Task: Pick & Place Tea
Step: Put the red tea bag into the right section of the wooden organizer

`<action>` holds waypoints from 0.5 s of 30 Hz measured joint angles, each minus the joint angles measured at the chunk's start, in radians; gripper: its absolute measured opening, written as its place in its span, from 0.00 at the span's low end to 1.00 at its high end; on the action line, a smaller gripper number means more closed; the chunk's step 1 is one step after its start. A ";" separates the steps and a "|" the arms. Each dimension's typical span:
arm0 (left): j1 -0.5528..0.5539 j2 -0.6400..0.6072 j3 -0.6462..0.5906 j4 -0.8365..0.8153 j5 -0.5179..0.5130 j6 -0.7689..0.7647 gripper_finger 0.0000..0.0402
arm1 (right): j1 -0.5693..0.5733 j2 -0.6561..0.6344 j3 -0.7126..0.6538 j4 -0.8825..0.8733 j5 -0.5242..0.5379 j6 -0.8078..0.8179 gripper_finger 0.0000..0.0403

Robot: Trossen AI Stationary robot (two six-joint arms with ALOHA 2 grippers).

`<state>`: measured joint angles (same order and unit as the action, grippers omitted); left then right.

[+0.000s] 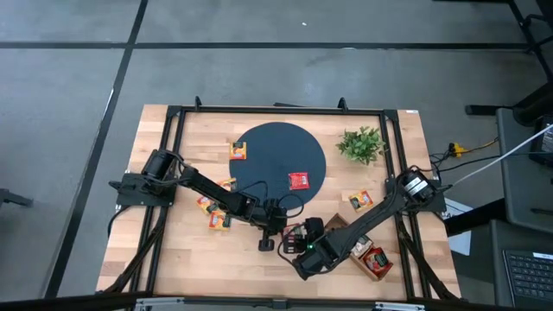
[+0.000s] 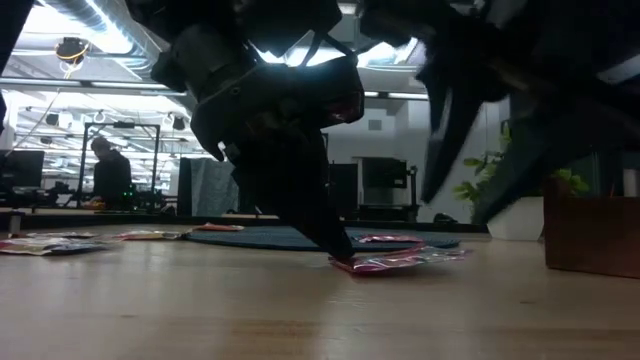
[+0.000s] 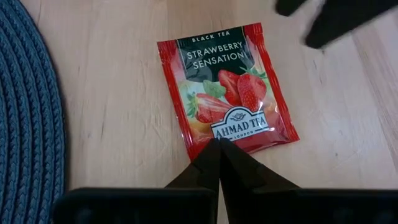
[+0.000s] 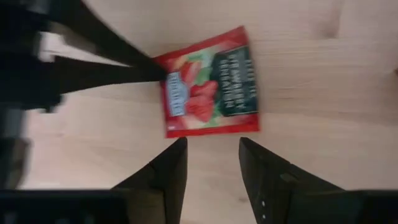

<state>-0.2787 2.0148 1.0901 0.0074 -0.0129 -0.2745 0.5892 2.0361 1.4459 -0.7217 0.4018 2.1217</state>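
A round dark woven mat (image 1: 278,157) lies at the middle of the light wooden table (image 1: 155,259), with one red tea packet (image 1: 299,180) on it and another packet (image 1: 238,150) at its left edge. A small green plant (image 1: 361,143) stands right of the mat. Near the front edge, a red strawberry tea packet (image 3: 227,90) lies flat on the bare wood, just beside the mat. More packets (image 1: 214,212) lie left of it. A brown wooden tray (image 1: 367,256) sits at the front right.

Bright ceiling lights (image 2: 300,45) backlight the low view, turning both arms into blurred silhouettes. The glossy red strawberry tea packet (image 3: 227,87) shows glare; the right wrist view is motion-smeared.
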 joint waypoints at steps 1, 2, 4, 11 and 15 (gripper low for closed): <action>0.000 0.000 0.000 -0.001 0.001 -0.001 0.01 | 0.000 0.000 -0.009 -0.001 -0.001 0.012 0.36; 0.000 0.000 0.000 -0.001 0.001 -0.001 0.01 | 0.001 0.000 -0.013 -0.002 -0.002 0.024 0.36; 0.000 0.001 0.000 -0.001 0.002 -0.001 0.01 | 0.001 0.000 -0.022 0.001 -0.002 0.037 0.36; 0.000 0.001 -0.002 -0.003 0.005 -0.004 0.01 | 0.001 0.000 -0.030 -0.001 -0.018 0.021 0.36; 0.000 0.001 -0.002 -0.003 0.007 -0.003 0.01 | -0.002 0.000 -0.031 -0.003 -0.037 -0.007 0.36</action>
<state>-0.2787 2.0158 1.0882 0.0048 -0.0063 -0.2775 0.5876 2.0362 1.4154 -0.7245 0.3649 2.1151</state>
